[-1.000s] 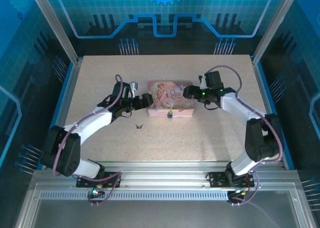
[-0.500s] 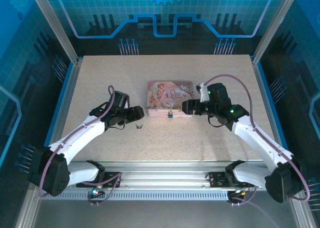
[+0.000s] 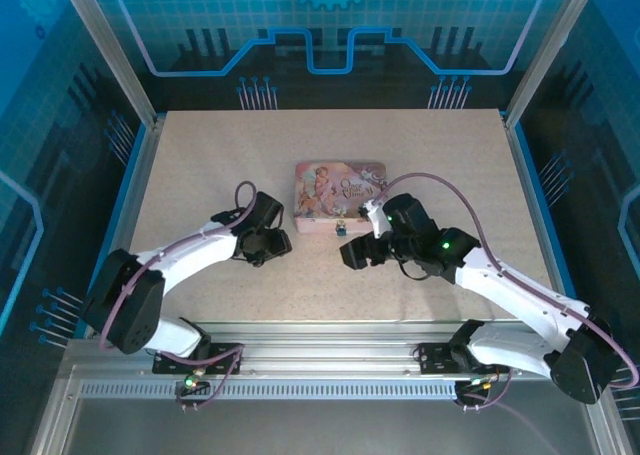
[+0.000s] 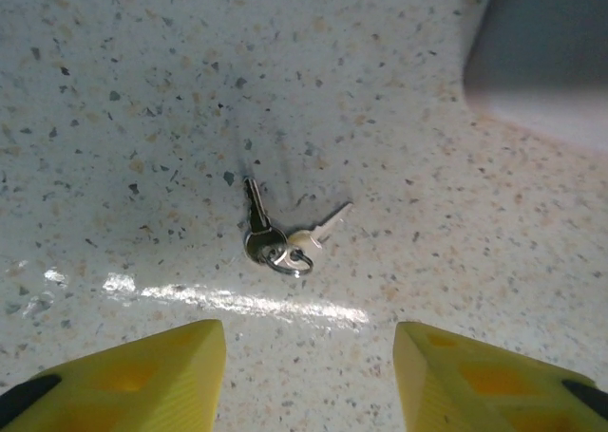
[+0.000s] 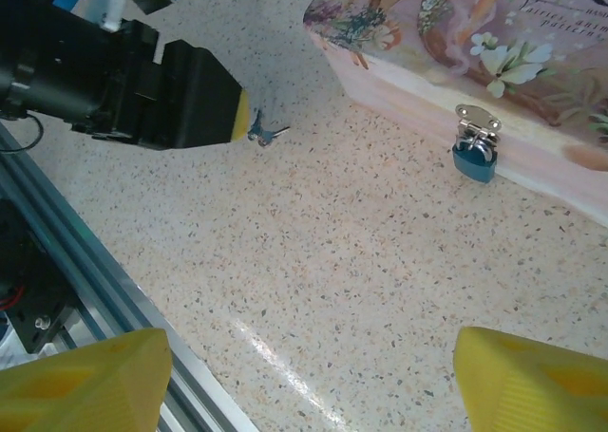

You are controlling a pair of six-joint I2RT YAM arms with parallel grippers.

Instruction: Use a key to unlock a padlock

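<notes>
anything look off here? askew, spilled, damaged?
Nothing stands out. The padlock hangs from the hasp on the front of the pink box. The key, ringed with a second paler key, lies flat on the table just ahead of the open left claw.

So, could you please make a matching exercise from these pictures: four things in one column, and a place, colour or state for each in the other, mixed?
1 keys
2 padlock
3 box
4 left claw

A pink, with pictures
B open, close to the keys
C lying flat on the table
D hanging at the box's front side

Pairs: 1-C, 2-D, 3-A, 4-B
</notes>
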